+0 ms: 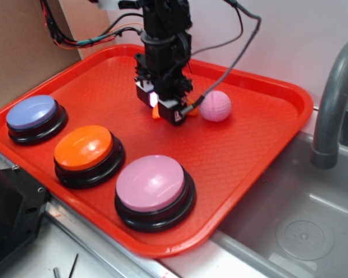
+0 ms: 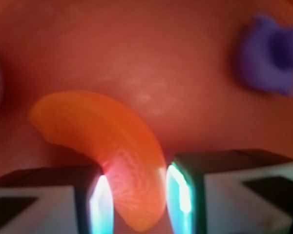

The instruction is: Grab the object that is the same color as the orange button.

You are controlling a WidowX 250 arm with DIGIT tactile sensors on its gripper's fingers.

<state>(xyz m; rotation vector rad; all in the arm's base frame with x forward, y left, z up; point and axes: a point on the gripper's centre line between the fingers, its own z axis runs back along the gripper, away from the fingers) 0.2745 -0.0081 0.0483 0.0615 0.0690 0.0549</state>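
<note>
Three domed buttons sit along the front of the red tray [image 1: 261, 145]: the blue-purple button [image 1: 32, 116] at left, the orange button [image 1: 86, 152] in the middle, the pink button [image 1: 153, 190] at right. Farther back, the gripper [image 1: 165, 109] stands low over the tray, just left of the pink ball [image 1: 216, 105]. Wrist view: the orange slice [image 2: 112, 151] lies between the two fingers [image 2: 100, 204], one end pinched between the pads; the gripper is clenched on it. A blurred purple duck [image 2: 269, 54] lies at upper right
</note>
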